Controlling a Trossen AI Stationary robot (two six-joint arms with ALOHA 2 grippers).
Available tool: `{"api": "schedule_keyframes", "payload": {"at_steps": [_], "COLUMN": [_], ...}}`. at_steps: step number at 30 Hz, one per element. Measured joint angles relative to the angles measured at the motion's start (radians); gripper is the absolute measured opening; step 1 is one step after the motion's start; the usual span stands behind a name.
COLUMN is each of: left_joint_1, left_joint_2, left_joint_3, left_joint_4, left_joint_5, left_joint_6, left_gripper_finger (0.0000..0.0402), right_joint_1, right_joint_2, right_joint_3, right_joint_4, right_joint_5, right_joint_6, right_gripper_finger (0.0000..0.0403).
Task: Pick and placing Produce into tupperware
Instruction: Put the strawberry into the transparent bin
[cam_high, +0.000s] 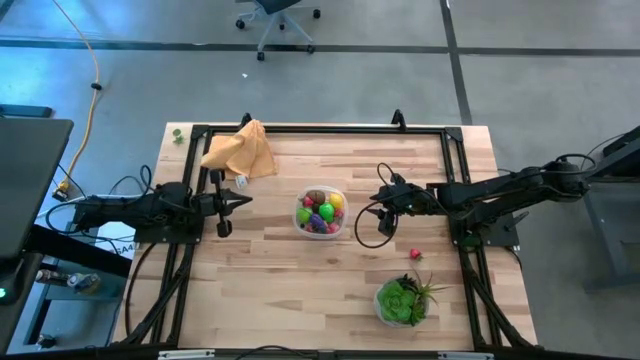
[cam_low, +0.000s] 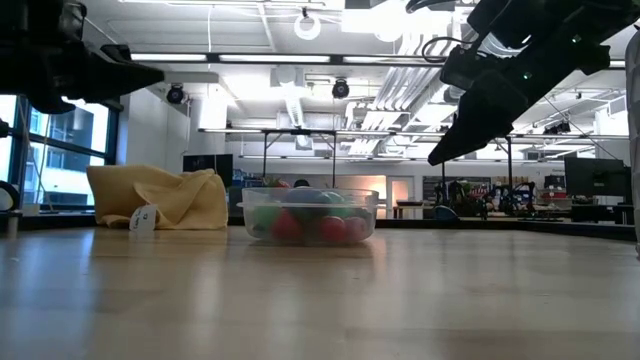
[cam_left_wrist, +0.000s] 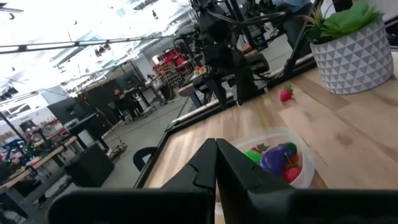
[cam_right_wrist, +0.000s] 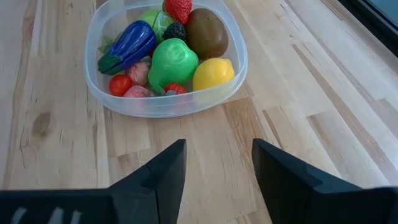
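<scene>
Right pincer (cam_right_wrist: 214, 165) agape beside upright tupperware (cam_right_wrist: 233, 81)

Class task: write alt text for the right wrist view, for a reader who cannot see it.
A clear round tupperware on a wooden table holds toy produce: a purple eggplant, green pieces, a yellow lemon, a brown kiwi and red berries. The right claw hangs open and empty, apart from the container.

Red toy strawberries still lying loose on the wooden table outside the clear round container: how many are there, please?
1: a small red toy strawberry lies between the clear round plastic container and the potted green plant.
</scene>
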Motion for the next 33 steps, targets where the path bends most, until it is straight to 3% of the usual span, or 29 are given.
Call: {"api": "schedule_keyframes", "payload": {"at_steps": [16, 23, 29, 33], "left_joint_1": [0.000, 0.000, 0.000, 0.000], "left_joint_2": [0.000, 0.000, 0.000, 0.000], "left_joint_3": [0.000, 0.000, 0.000, 0.000], "left_joint_4": [0.002, 0.002, 0.002, 0.002], "left_joint_5": [0.000, 0.000, 0.000, 0.000], "left_joint_6": [0.000, 0.000, 0.000, 0.000], "left_gripper_finger": [0.0001, 0.0001, 0.0001, 0.0001], "right_joint_1": [0.000, 0.000, 0.001, -0.001], "right_joint_2": [0.000, 0.000, 0.000, 0.000], "right_joint_3": [0.000, 0.000, 0.000, 0.000], "right_joint_4": [0.007, 0.091, 0.088, 0.130], "right_joint_5": [0.000, -0.010, -0.054, -0.079], "right_joint_6": [0.032, 0.123, 0.319, 0.316], "right_gripper_finger": [0.0176, 0.0176, 0.0176, 0.0176]}}
